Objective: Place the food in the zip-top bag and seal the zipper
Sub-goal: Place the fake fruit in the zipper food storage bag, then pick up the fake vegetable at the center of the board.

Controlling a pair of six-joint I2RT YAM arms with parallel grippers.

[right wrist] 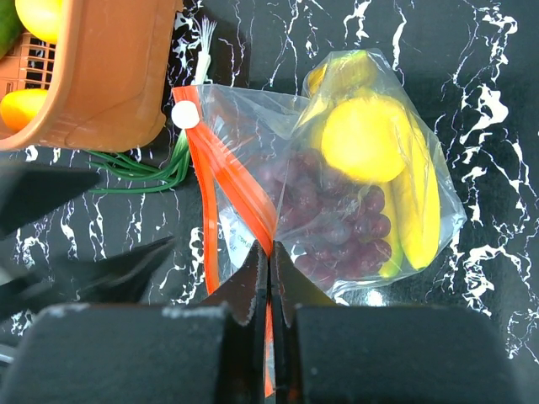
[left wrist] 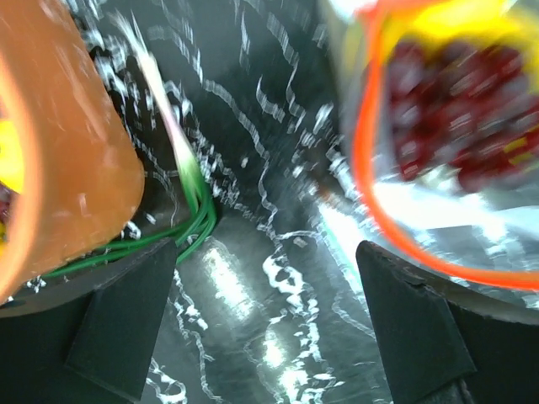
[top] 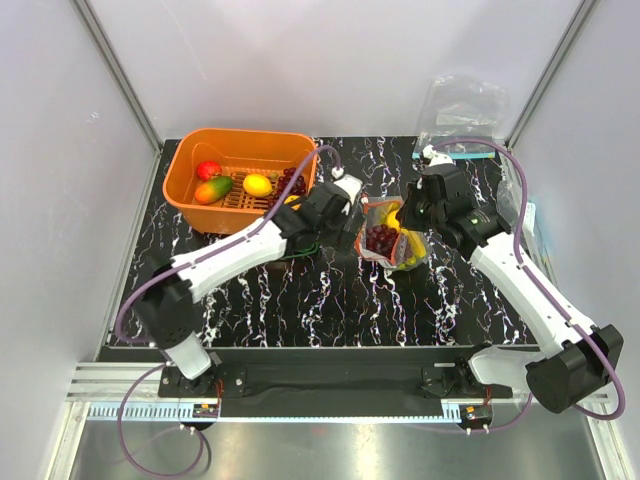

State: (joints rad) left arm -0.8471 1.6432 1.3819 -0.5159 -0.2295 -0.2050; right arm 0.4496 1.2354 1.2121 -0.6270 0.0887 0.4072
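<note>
Bag [right wrist: 244, 126] lies on the bench [top: 330, 290] just beside the basket [right wrist: 109, 76], with lemon [right wrist: 362, 139], grapes [right wrist: 324, 219] and banana [right wrist: 417, 210] inside. Its zipper [right wrist: 227, 177] gapes, the two strips spread apart. The right hand [right wrist: 268, 261] is clenched on one strip. The left hand [left wrist: 265, 252] is released, its fingers wide apart over bare bench by the bag.

Risks, as I judge them:
- With nothing anchoring the bag, sliding along the strip may drag it instead of closing it.
- With only one lip pinched, the tracks may not mate.
- The thin strip could slip free.
- The grapes, close to the mouth, could spill.
</note>
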